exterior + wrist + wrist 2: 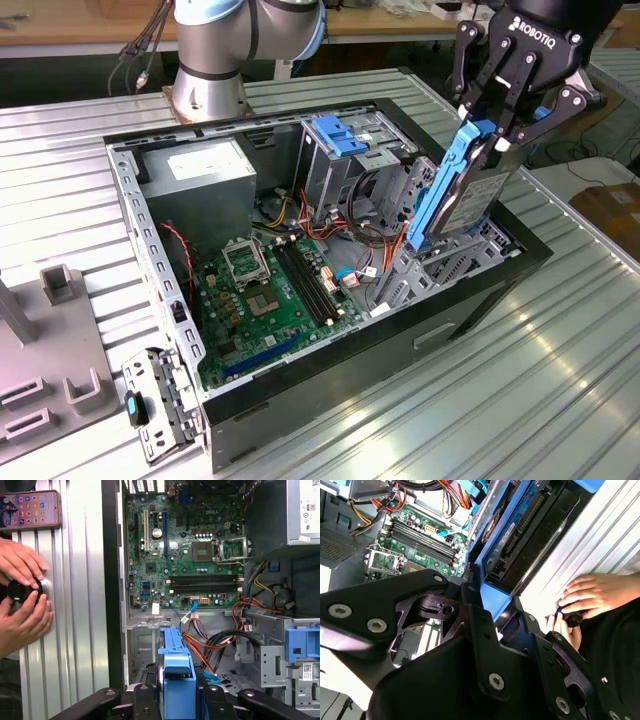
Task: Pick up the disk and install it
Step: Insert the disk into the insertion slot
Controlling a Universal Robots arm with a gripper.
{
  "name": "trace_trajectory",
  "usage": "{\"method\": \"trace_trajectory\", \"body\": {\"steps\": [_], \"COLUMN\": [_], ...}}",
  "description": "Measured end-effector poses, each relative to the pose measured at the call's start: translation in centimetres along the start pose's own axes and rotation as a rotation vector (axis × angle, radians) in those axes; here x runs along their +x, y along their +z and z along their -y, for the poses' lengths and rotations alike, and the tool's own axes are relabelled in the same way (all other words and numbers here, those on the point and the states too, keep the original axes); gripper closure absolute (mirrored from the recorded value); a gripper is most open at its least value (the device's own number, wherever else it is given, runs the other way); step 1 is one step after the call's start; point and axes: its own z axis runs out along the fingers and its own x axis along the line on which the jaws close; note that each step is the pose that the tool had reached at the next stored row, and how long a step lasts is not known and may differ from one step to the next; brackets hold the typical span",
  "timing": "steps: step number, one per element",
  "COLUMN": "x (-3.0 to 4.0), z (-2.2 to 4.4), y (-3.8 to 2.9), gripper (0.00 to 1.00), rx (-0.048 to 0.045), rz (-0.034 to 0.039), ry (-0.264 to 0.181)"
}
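Observation:
The disk (pixel 474 205), a dark metal drive in a bright blue rail frame (pixel 440 185), hangs tilted with its lower end at the drive bay (pixel 455 262) on the exterior view's right side of the open computer case (pixel 350 385). My gripper (pixel 492 138) is opening at the disk's upper end, its black fingers on both sides of the blue frame. In the second wrist view the disk (pixel 520 527) runs away from the finger linkages toward the bay. In the first wrist view the blue frame (pixel 178 677) sits between the fingers (pixel 145 700).
Inside the case lie the green motherboard (pixel 285 290), a grey power-supply box (pixel 200 178) and a metal cage with a blue latch (pixel 340 135). A person's hands (pixel 22 592) hold a black knob on the ribbed table beside a phone (pixel 30 509). Grey fixtures (pixel 50 290) stand at the exterior view's left.

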Motion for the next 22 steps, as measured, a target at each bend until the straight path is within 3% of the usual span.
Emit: {"method": "trace_trajectory", "body": {"steps": [7,18,20,22], "x": [0.29,0.52,0.58,0.65], "z": [0.29,0.44,0.51,0.58], "y": [1.21,2.52,2.88,3.75], "gripper": [0.63,0.63,0.63,0.63], "rx": [0.0000,-0.0038,-0.0052,-0.0057], "rz": [0.0000,-0.0002,-0.0002,-0.0001], "ry": [0.000,0.000,0.000,0.000]}}
